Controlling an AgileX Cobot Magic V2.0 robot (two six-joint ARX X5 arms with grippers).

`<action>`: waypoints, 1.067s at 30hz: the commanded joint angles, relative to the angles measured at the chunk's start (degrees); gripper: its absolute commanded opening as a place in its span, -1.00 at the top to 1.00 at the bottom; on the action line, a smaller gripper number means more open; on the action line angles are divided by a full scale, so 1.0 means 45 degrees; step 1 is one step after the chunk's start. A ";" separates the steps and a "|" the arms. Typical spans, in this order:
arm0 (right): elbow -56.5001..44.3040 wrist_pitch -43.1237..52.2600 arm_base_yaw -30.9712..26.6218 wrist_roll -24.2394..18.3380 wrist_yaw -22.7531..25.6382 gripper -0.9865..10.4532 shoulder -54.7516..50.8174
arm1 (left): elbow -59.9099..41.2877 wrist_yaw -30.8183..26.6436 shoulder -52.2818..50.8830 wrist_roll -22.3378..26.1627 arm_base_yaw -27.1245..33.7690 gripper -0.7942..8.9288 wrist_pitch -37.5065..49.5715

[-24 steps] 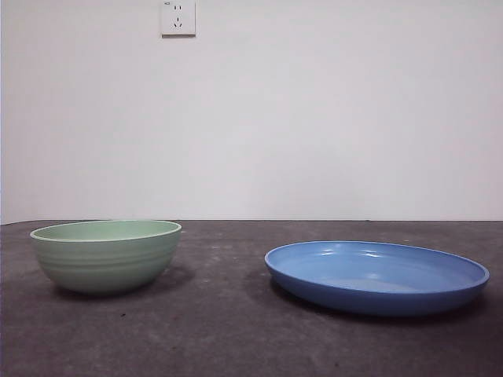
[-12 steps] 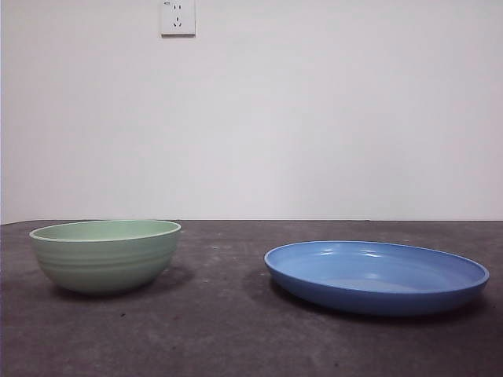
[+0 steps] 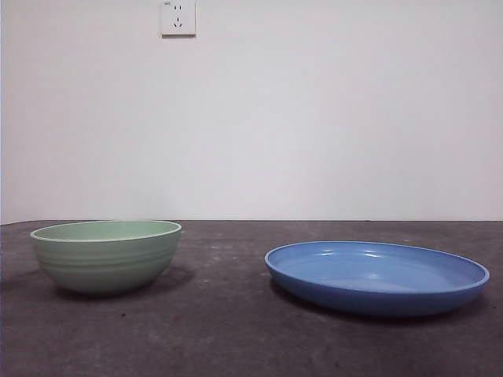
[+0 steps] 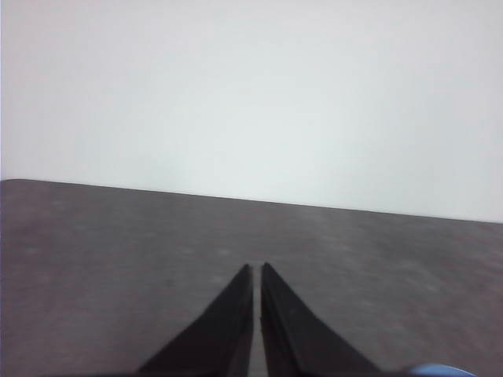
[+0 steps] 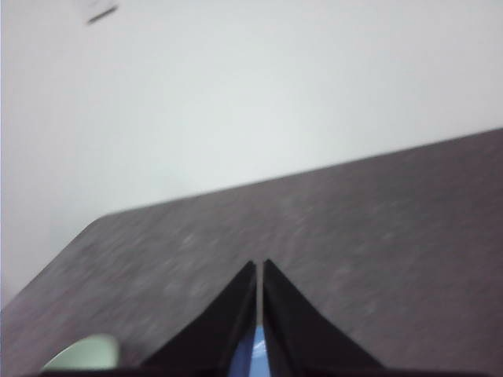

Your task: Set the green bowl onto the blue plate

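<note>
Nothing has changed across the last second in the front view: green bowl (image 3: 106, 255) sits upright on the table (image 3: 228, 338), same spot, well apart from the blue plate (image 3: 376, 276), which is empty and also unmoved. No arm shows in the front view at all. So the task has not started; the bowl is untouched, not lifted, nowhere near the plate.

Left gripper (image 4: 255, 271): jaws closed, tips pressed together with only a thin seam, holding nothing, over bare table. A sliver of blue shows at the frame's corner, probably the plate (image 4: 440, 371). Right gripper (image 5: 258, 267): jaws also closed, empty; a strip of the blue plate (image 5: 253, 349) shows between them low down, and a pale green blur, likely the bowl (image 5: 82, 353), off to one side. The right wrist picture is smeared, so that arm may be moving; can't confirm.

Judgement: first step is pending. One gripper must open, reach the bowl's rim, pinch it.
</note>
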 commanded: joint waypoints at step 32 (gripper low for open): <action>0.4600 -0.4143 0.2380 -0.3215 -0.4911 0.81 0.6834 | 0.4498 0.5780 0.6169 0.3094 -0.2336 0.78 -0.7164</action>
